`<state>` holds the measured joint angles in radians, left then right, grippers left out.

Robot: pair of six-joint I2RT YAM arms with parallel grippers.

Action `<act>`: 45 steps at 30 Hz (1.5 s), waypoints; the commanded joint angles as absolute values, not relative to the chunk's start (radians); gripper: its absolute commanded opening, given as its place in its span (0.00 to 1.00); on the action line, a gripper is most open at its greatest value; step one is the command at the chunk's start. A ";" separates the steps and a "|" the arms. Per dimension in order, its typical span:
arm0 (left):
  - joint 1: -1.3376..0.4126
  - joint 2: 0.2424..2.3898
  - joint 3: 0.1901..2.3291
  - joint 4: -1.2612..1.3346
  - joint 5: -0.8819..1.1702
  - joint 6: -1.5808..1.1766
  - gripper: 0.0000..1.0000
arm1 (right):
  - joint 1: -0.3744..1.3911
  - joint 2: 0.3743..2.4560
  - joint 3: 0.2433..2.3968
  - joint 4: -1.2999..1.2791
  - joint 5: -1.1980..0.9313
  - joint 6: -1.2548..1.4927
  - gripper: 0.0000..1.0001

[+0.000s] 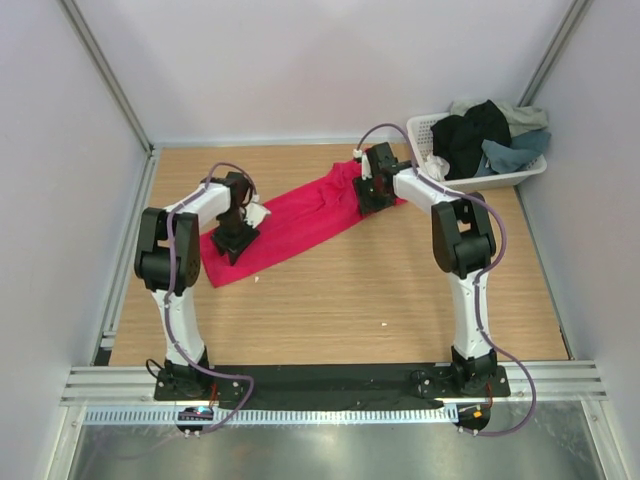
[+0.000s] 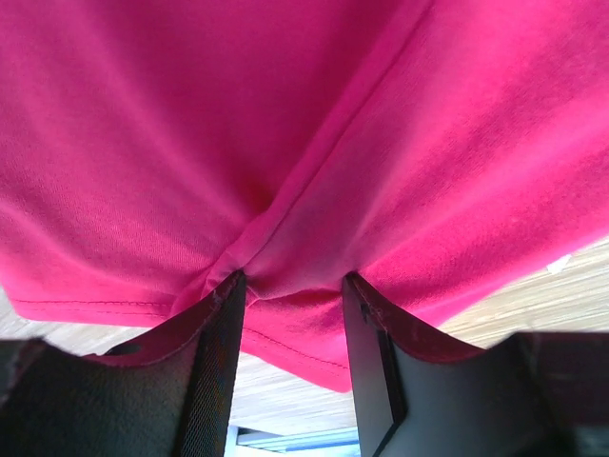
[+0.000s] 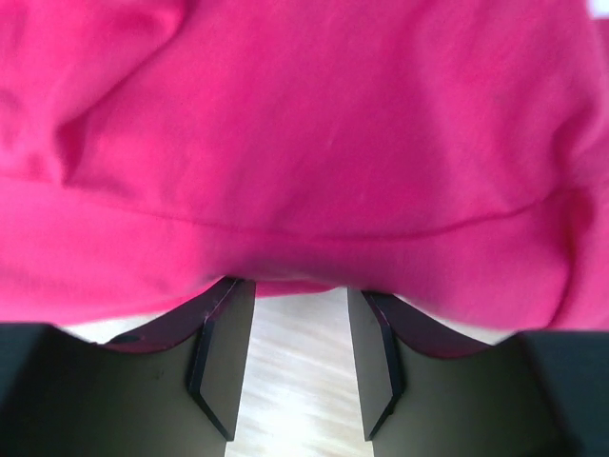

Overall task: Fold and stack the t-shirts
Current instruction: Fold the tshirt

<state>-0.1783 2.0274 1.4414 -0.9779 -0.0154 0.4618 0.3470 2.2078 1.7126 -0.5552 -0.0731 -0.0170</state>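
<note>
Left gripper (image 2: pixel 295 282): your matte black fingers stand partly apart. A creased fold of the bright crimson-pink soft knit t-shirt (image 2: pixel 314 124) is gathered at their tips; whether they clamp it, you cannot tell.
Right gripper (image 3: pixel 300 286): fingers spread, with the stitched hem draped across the tips.
The shirt lies as a long diagonal strip on the pale wood-grain table (image 1: pixel 350 300), a gripper at each end.
White plastic lattice basket (image 1: pixel 421 124), far right: holds crumpled dark shirts (image 1: pixel 470 135).
</note>
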 commanded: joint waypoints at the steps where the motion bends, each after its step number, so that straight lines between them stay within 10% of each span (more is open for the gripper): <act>1: -0.196 1.985 1.388 -0.959 -0.041 0.474 0.46 | 0.348 2.272 1.788 -0.540 -0.066 -0.021 0.50; 23: -0.529 1.865 1.221 -0.974 -0.012 0.261 0.46 | 0.374 2.592 2.308 -0.463 -0.078 -0.035 0.54; 45: -0.821 1.904 1.264 -0.988 -0.144 0.216 0.48 | 0.428 2.617 2.389 -0.436 -0.097 0.008 0.56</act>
<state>-0.8234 1.9118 1.2388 -0.9844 -0.1104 0.2375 0.4347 2.6602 2.3875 -0.4343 -0.1165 0.0059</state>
